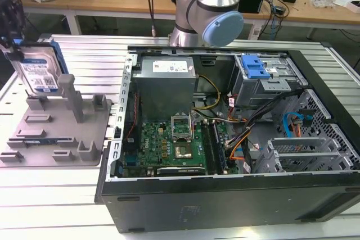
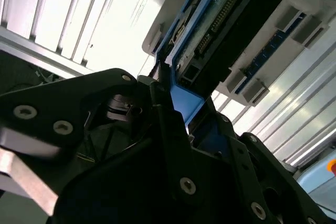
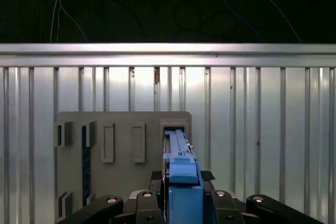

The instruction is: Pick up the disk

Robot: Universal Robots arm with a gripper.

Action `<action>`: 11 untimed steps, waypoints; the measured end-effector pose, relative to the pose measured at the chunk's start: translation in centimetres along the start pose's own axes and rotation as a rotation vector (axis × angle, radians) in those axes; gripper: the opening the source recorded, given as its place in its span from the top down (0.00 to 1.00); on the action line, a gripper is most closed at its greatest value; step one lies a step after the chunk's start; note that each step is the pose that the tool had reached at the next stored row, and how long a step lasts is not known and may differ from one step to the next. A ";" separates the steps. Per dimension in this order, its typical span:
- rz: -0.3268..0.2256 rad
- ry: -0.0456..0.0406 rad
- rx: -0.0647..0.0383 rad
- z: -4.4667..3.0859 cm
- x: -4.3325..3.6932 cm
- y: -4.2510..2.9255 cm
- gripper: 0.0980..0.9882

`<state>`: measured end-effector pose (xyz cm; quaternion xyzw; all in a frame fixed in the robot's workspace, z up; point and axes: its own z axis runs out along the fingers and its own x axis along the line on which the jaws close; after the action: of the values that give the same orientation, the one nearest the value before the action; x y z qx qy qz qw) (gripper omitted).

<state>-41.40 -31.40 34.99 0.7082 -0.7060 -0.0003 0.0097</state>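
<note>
Blue plastic frames the disk point(image 1: 38, 67), which I see standing upright on edge in the gripper point(image 1: 12, 23) at the exterior view's left, raised above the grey holder point(image 1: 56, 130). Its silver face carries a blue-and-white label; there is print on it, but I can't make out any words. In the first wrist view the gripper point(image 3: 181, 195) has its dark fingers point(image 3: 149, 200) pressed in from both sides against the blue edge of the disk point(image 3: 181, 171), with the grey holder point(image 3: 121, 150) on the ribbed metal table point(image 3: 262, 129) beyond it. In the second wrist view the disk point(image 2: 220, 30) shows its connector end; the grip there looks firm, though the fingers are in shadow. Well away from the gripper sits the open computer case point(image 1: 236, 133).
</note>
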 end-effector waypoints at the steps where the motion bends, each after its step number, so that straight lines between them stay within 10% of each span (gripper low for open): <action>1: 0.000 0.0000 0.000 -0.61 0.01 0.01 0.70; 4: -0.001 0.0000 0.000 -3.45 0.05 0.05 0.70; 11: -0.004 0.0001 0.000 -7.49 0.12 0.11 0.70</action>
<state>-41.40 -31.42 42.48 0.7095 -0.7047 -0.0003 0.0097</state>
